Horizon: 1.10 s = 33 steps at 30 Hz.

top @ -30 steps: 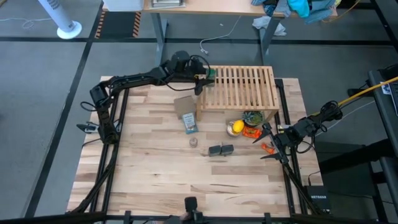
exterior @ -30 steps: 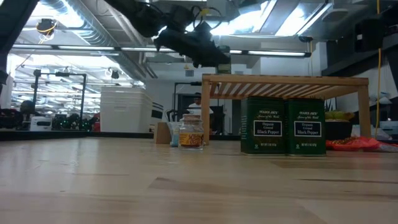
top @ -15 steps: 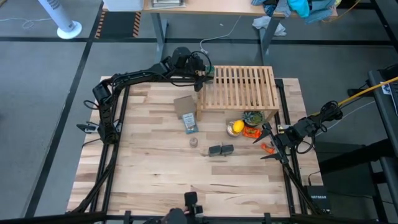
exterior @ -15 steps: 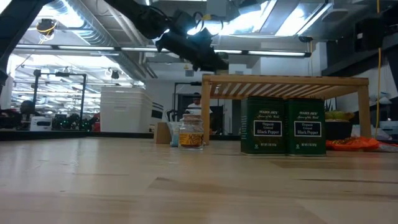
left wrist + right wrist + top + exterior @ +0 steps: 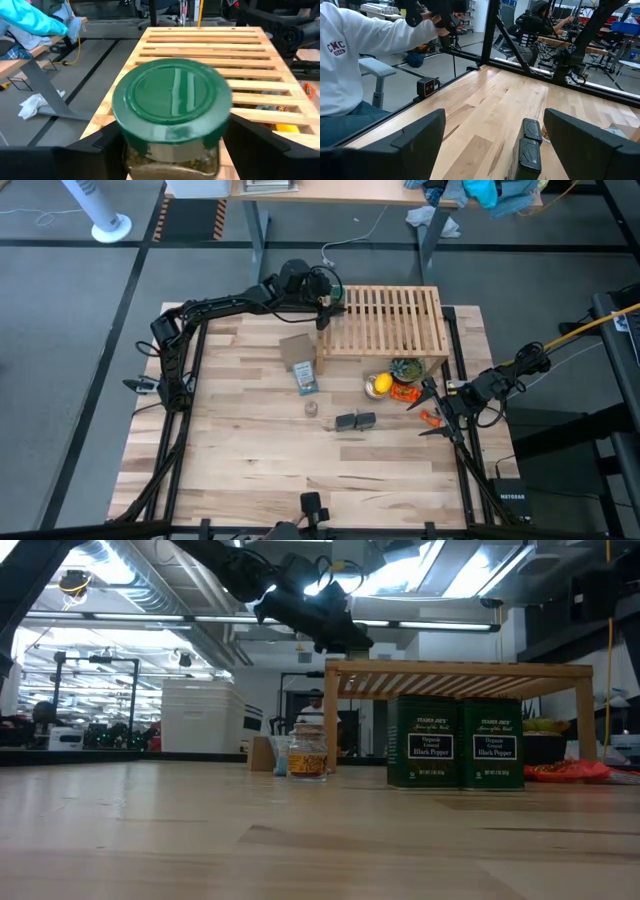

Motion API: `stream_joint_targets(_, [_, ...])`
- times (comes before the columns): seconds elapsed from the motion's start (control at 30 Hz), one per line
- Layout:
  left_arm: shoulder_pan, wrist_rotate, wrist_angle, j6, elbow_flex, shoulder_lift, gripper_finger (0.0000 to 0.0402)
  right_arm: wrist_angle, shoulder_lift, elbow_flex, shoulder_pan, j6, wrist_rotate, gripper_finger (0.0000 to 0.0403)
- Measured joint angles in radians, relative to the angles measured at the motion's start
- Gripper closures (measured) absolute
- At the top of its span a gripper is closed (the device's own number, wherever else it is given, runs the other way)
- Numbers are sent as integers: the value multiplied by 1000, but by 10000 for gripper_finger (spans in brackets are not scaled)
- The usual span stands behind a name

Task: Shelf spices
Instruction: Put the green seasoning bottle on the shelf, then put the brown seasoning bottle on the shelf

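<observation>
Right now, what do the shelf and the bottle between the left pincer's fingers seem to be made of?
The shelf looks like light, unpainted wood: pale parallel slats with a matte surface. The green bottle, between the left pincer's opening fingers, has a glossy green lid that reflects light, probably plastic or painted metal; its clear body, showing spice inside, may be glass or plastic.

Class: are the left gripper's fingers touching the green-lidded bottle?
Not touching. The left wrist view shows the green-lidded bottle between the left gripper's dark fingers, which are opening to let it go.

Left pincer (image 5: 326, 307) letting go of its load (raised); right pincer (image 5: 432, 408) spread.
</observation>
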Motion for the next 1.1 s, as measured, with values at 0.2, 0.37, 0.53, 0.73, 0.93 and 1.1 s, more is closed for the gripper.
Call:
stream_joint_targets(0.2, [0, 0, 53, -9, 0, 0, 132, -15, 0, 0, 0, 1, 0, 59])
stream_joint_targets(0.37, [0, 0, 147, -47, 0, -1, 131, -22, 0, 0, 0, 24, -3, 59])
stream_joint_targets(0.53, [0, 0, 210, -58, 0, -1, 130, -22, 0, 0, 0, 25, -45, 59])
stream_joint_targets(0.73, [0, 0, 267, -76, 0, -2, 130, -24, 0, 0, 0, 25, -53, 59])
stream_joint_targets(0.93, [1, -50, 280, -74, 0, -43, 130, -16, 0, 2, 0, 33, -139, 59])
stream_joint_targets(1.1, [-5, -61, 194, -81, 0, -129, 130, -63, -1, 42, 0, 56, -211, 59])
